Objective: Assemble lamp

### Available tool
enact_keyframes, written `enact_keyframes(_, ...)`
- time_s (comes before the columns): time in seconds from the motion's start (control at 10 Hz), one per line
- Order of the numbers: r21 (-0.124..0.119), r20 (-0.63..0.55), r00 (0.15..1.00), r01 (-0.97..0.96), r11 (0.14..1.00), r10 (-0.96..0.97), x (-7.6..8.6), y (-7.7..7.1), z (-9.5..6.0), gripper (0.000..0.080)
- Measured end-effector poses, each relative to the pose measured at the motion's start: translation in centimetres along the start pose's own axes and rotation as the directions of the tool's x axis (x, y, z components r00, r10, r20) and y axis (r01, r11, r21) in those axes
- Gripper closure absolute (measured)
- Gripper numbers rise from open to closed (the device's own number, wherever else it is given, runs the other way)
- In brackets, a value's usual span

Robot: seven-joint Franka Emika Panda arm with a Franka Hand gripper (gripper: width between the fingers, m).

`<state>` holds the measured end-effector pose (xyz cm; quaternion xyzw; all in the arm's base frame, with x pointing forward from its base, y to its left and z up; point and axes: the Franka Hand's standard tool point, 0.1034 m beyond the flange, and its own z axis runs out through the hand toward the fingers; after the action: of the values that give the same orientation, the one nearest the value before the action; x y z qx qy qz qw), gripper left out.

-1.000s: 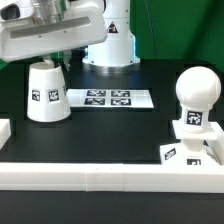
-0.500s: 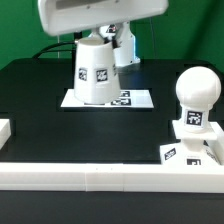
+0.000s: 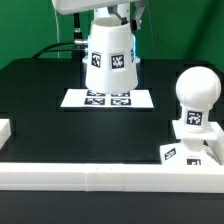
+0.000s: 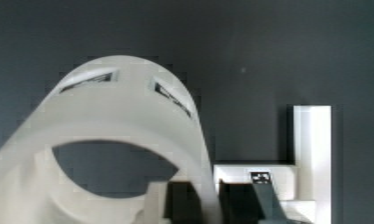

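The cup-like white shade (image 3: 110, 58) hangs in the air above the marker board (image 3: 110, 99), wide end down, two tags facing the camera. My gripper (image 3: 106, 14) comes from above and is shut on the shade's upper rim. In the wrist view the shade (image 4: 113, 120) fills the lower left of the picture, and my gripper (image 4: 219, 205) pinches its wall between dark fingers (image 4: 187, 205). The ball-shaped bulb (image 3: 197, 90) stands neck down on the squat base (image 3: 190, 148) at the exterior view's right.
A long white rail block (image 3: 100, 176) runs along the front of the table, and a short block (image 3: 4, 130) sits at the exterior view's left. A white L-shaped piece (image 4: 312, 135) shows below in the wrist view. The robot's base (image 3: 132, 35) stands behind the shade.
The shade has left the table at the exterior view's left. It has risen and moved right with my gripper, and now hangs over the marker board.
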<state>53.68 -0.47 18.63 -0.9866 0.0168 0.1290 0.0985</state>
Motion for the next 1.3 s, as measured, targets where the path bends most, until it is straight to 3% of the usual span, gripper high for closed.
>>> enact_keyframes(0.2,0.0,0.001,1.0,0.001,1.0,-0.001,0.0,-0.3,-0.1,0.0755)
enact_keyframes(0.7,0.004,-0.067,0.998,-0.008,1.0,0.008,2.5,-9.1,-5.4,0.0755)
enact_keyframes(0.9,0.01,-0.08,0.997,-0.014,1.0,0.015,4.3,-11.4,-6.7,0.0755)
enact_keyframes(1.1,0.012,-0.09,0.996,0.004,1.0,-0.003,5.8,-12.7,-6.5,0.0755)
enact_keyframes(1.3,0.013,-0.072,0.997,-0.003,1.0,0.004,7.1,-12.2,-4.3,0.0754)
